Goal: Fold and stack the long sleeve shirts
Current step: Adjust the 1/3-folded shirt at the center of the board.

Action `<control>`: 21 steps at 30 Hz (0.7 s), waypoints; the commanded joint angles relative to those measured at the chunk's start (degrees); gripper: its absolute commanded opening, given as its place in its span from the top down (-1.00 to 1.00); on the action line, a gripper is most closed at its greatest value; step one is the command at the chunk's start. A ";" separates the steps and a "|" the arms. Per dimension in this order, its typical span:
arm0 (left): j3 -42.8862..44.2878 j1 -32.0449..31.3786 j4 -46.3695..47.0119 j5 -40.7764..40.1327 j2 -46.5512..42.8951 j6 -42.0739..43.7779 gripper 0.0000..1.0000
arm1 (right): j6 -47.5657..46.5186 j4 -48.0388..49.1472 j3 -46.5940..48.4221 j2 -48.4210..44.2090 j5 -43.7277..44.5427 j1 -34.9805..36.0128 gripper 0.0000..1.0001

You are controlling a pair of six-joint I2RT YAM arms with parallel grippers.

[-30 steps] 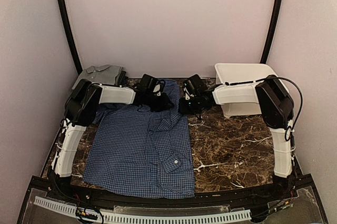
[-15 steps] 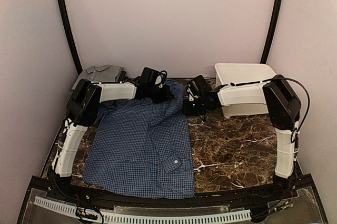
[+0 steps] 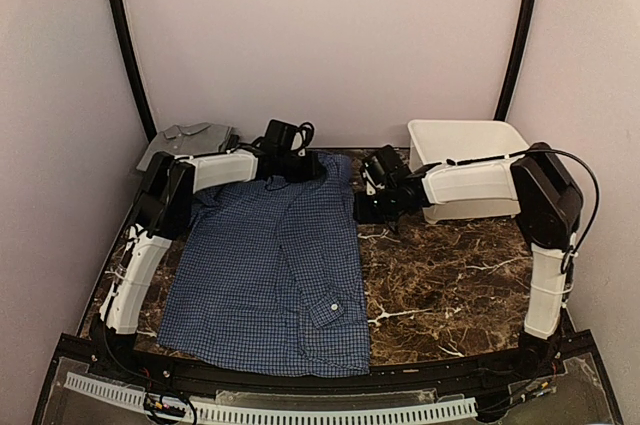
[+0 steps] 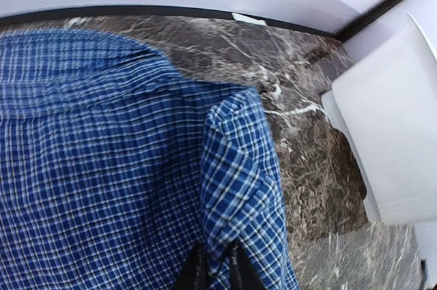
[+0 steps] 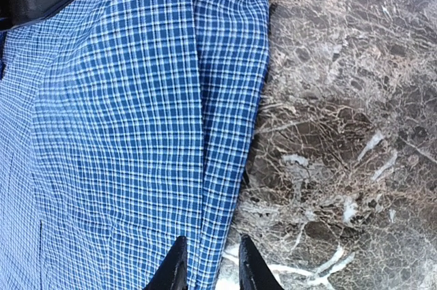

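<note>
The blue checked long sleeve shirt (image 3: 270,275) lies spread over the left half of the marble table, collar toward the back. My left gripper (image 3: 303,169) is at its far right corner. In the left wrist view that gripper (image 4: 217,266) is shut on a raised fold of the blue shirt (image 4: 102,153). My right gripper (image 3: 364,207) hovers at the shirt's right edge. In the right wrist view it (image 5: 213,266) stands open, straddling the hem of the shirt (image 5: 123,133) without pinching it. The folded grey long sleeve shirt (image 3: 188,141) rests at the back left corner.
A white plastic tub (image 3: 465,145) stands at the back right, just behind my right forearm. Bare marble (image 3: 450,275) fills the right half of the table. Walls close in the back and both sides.
My left gripper has closed on the shirt and drawn its upper part toward the back wall, flattening the bunched cloth. The right gripper has shifted slightly to the right.
</note>
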 commanded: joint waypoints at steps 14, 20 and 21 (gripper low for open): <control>-0.07 2.39 -8.86 -4.30 -6.70 -0.27 0.22 | 0.11 3.28 2.02 -1.01 -6.68 -0.26 0.46; -15.88 1.58 -2.00 3.30 -14.88 -2.54 0.38 | 0.31 5.93 7.66 4.51 -10.19 -0.22 0.47; -18.02 1.48 -1.67 3.71 -15.31 -2.69 0.41 | 0.28 5.97 9.09 5.66 -10.55 -0.22 0.47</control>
